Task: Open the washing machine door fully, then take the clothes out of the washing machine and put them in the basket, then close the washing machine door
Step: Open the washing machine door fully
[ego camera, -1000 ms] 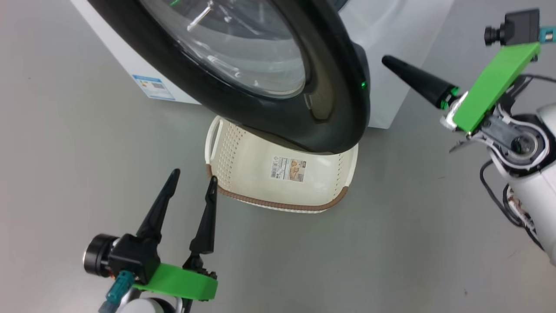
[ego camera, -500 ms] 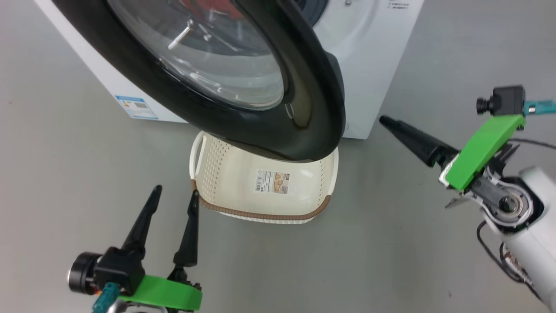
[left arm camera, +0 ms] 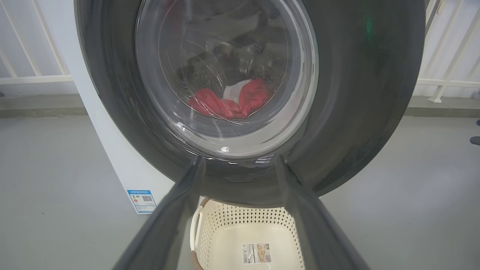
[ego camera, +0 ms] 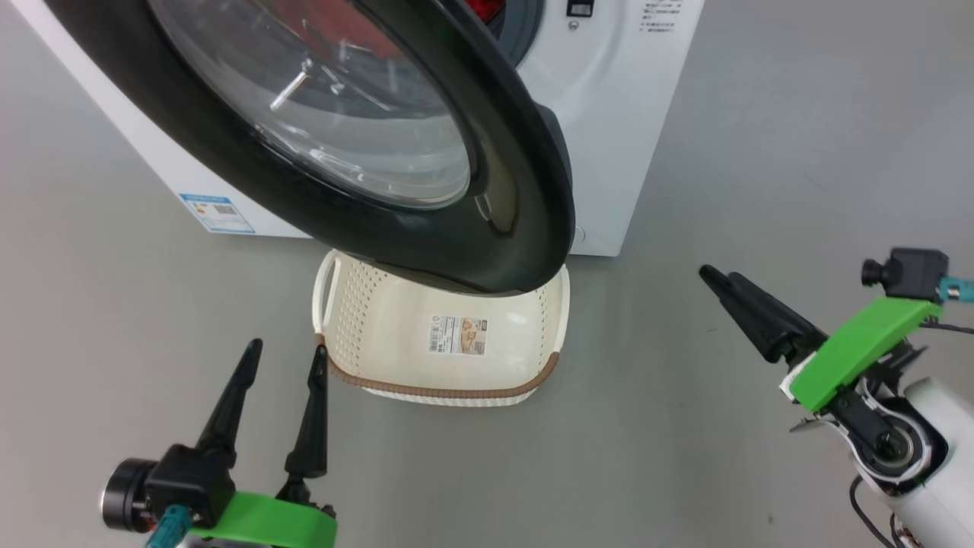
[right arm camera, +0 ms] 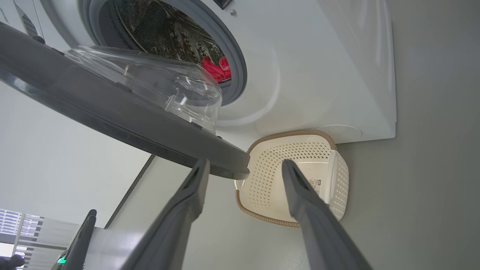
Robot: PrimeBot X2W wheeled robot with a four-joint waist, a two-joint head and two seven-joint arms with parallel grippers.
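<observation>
The washing machine stands at the top with its door swung out, the black ring hanging over the basket on the floor. Red clothes lie in the drum and show through the door glass. My left gripper is open and empty at the lower left, just left of the basket's near corner, pointing at the door. My right gripper is open and empty, out to the right of door and basket. In the right wrist view its fingers frame the door's free edge and the basket.
Grey floor lies all around the machine. A blue label sticker marks the machine's lower left side. A white railing runs behind the machine. My left gripper's finger shows at the right wrist view's lower left.
The right gripper has opened and drawn back down and to the right, away from the door's edge. The head camera has tilted up, so more of the machine front shows.
</observation>
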